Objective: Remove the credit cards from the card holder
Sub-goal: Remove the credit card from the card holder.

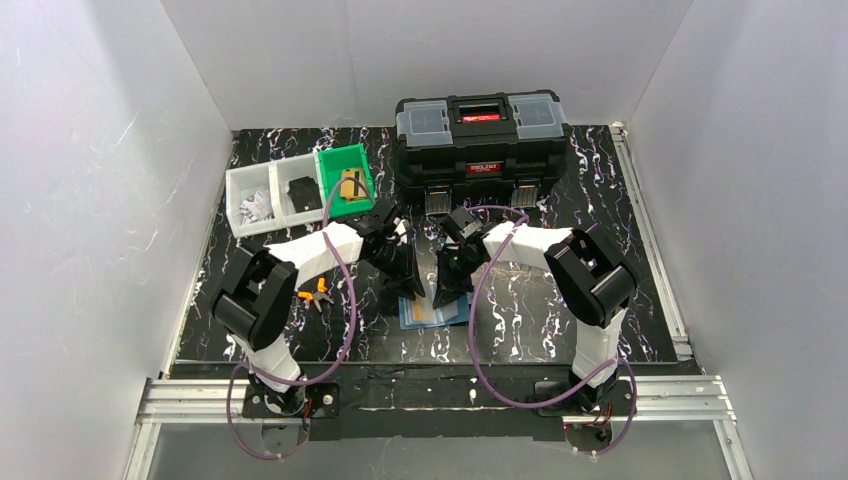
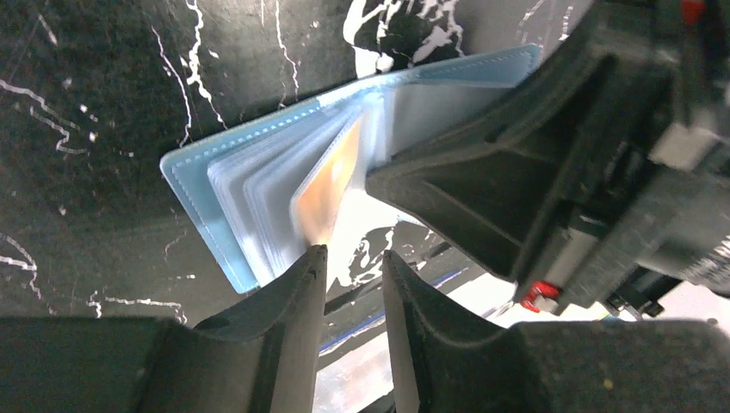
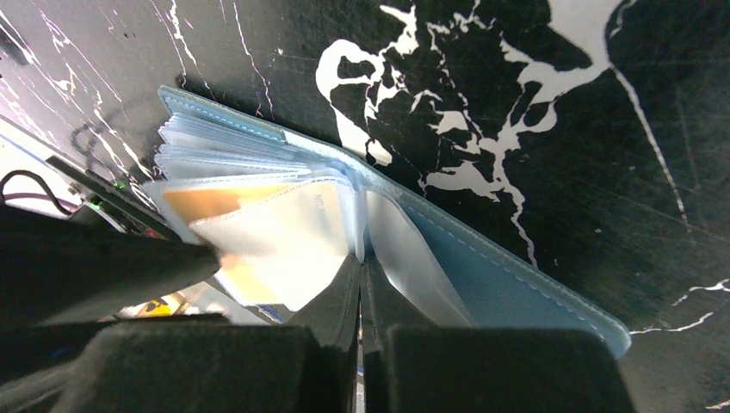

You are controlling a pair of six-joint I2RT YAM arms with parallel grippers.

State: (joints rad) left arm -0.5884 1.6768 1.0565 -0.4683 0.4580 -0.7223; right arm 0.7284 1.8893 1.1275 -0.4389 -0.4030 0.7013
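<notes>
Left gripper [image 2: 353,255] has its jaws narrowly apart, its tips just at a corner of the orange card [image 2: 331,185]. Right gripper [image 3: 361,268], closed, sets its tips at the fold of the holder [image 3: 516,292], which lies open between both at the near middle of the table [image 1: 560,320].

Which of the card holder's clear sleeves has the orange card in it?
The sleeve whose end reaches the left gripper's jaws; the other sleeves fanned beside it look pale, no colour showing.
</notes>
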